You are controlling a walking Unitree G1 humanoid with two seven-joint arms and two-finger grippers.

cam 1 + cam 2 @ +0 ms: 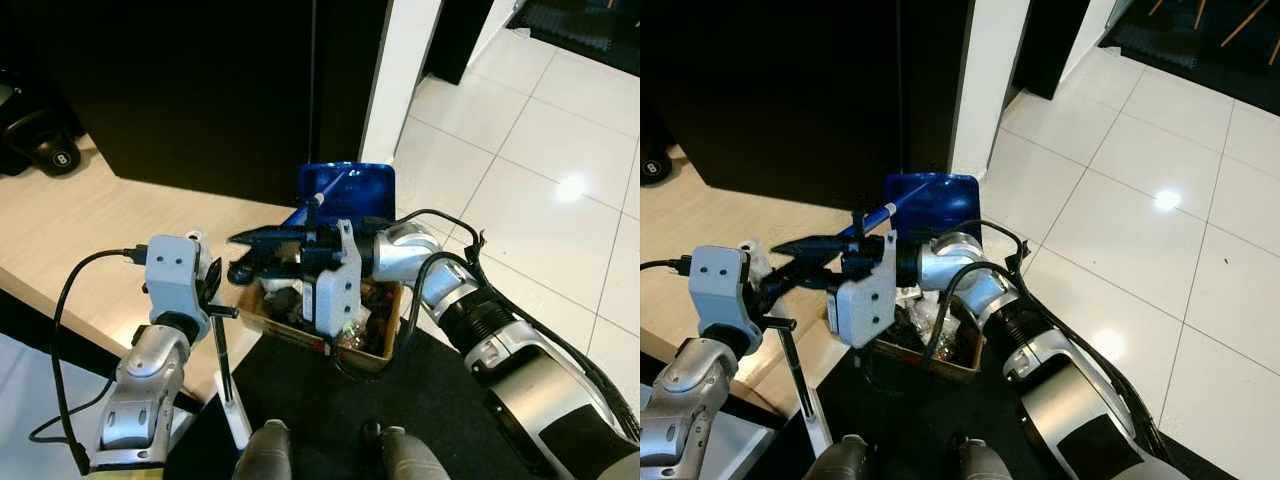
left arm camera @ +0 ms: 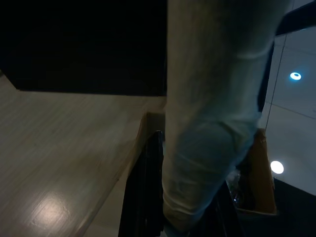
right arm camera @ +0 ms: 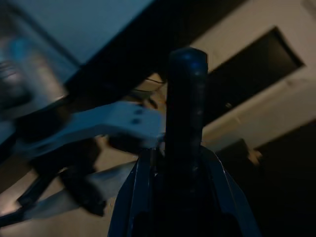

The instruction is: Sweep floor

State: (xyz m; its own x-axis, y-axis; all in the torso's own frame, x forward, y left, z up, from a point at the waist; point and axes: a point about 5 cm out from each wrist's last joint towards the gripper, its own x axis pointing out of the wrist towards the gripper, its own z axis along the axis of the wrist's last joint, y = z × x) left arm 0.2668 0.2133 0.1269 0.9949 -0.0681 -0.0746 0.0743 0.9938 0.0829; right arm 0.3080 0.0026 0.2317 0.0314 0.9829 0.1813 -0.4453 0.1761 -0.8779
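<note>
The blue dustpan (image 1: 350,190) is tilted over the cardboard box (image 1: 375,352) for emptying, its handle clenched by the right gripper (image 1: 262,252); the left gripper (image 1: 215,285) clasps the broom pole (image 1: 224,350).

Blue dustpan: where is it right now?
In the left eye view, the blue dustpan sits centre frame, tilted up over the far edge of the cardboard box of debris, beside the white pillar.
</note>
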